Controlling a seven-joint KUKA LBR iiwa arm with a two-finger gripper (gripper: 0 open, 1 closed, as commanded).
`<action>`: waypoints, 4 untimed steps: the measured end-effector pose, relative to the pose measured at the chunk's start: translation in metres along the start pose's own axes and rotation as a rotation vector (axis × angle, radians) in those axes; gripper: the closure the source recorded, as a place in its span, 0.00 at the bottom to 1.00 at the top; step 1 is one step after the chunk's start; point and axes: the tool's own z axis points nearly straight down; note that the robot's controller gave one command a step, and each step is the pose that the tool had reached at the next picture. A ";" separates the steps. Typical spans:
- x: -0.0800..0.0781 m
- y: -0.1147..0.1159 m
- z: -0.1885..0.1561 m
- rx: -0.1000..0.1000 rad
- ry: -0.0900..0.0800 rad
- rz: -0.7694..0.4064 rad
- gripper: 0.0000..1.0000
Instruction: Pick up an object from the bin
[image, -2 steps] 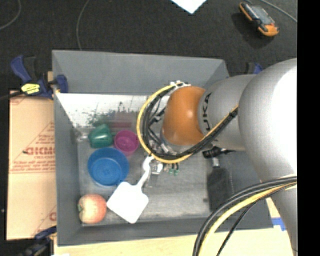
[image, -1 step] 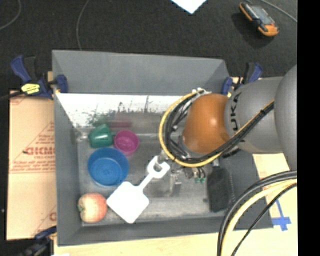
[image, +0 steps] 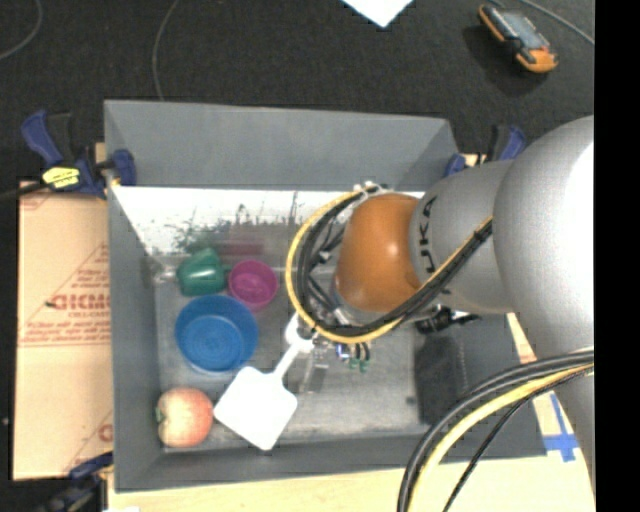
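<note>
Camera view: gripper (image: 318, 365) hovering just beside handle end of white spatula (image: 256, 408) — long axis running from blade (lower left) up-right toward gripper — clenched or released, not possible to say.

The white plastic spatula (image: 256, 408) lies on the floor of the grey bin (image: 130, 300), near the front wall and left of the middle as the camera sees it. Its broad, roughly square blade sits just beside a red-and-yellow apple (image: 184, 416) and just below a blue bowl (image: 214, 334). Its short handle slants up and to the right, ending at the end effector (image: 312, 352).
</note>
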 end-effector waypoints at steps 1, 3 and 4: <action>-0.007 -0.024 -0.043 0.005 -0.004 -0.167 0.00; -0.029 0.007 0.011 0.001 -0.004 0.022 0.00; -0.020 -0.005 0.010 -0.001 -0.013 0.036 1.00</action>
